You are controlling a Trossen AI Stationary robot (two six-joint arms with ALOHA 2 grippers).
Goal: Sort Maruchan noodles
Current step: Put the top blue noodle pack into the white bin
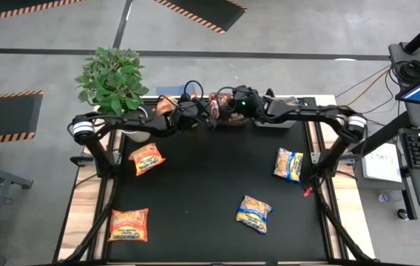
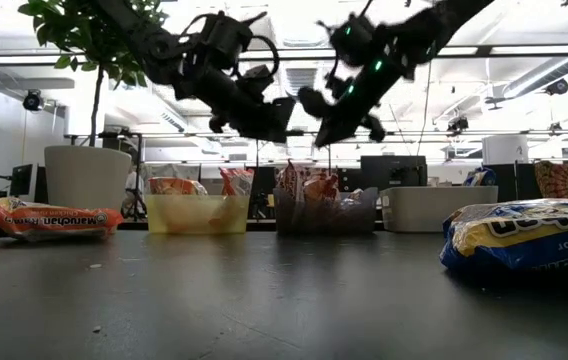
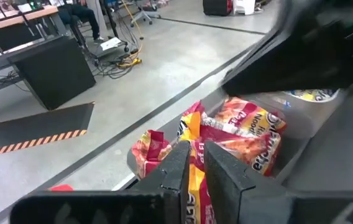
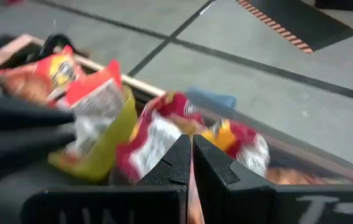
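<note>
Both grippers hover over the bins at the table's far edge. My left gripper [image 1: 204, 118] [image 3: 199, 163] is open by a narrow gap and holds nothing. Behind its gap, red-pink Maruchan noodles [image 3: 245, 134] stand in the dark bin [image 2: 324, 215]. My right gripper [image 1: 223, 111] [image 4: 191, 155] is shut and empty above the same bin, with a red-pink packet [image 4: 164, 130] below it. Orange packets [image 4: 46, 74] stand in the yellow bin [image 2: 196, 215]. On the table lie two orange packets [image 1: 147, 157] [image 1: 129, 224] and two blue-and-yellow packets [image 1: 288, 164] [image 1: 254, 213].
A grey bin [image 2: 426, 208] stands to the right of the dark bin, with a blue-and-yellow packet [image 3: 307, 94] in it. A potted plant [image 1: 112, 77] stands at the far left corner. The black table top [image 1: 210, 177] has bare room between the loose packets.
</note>
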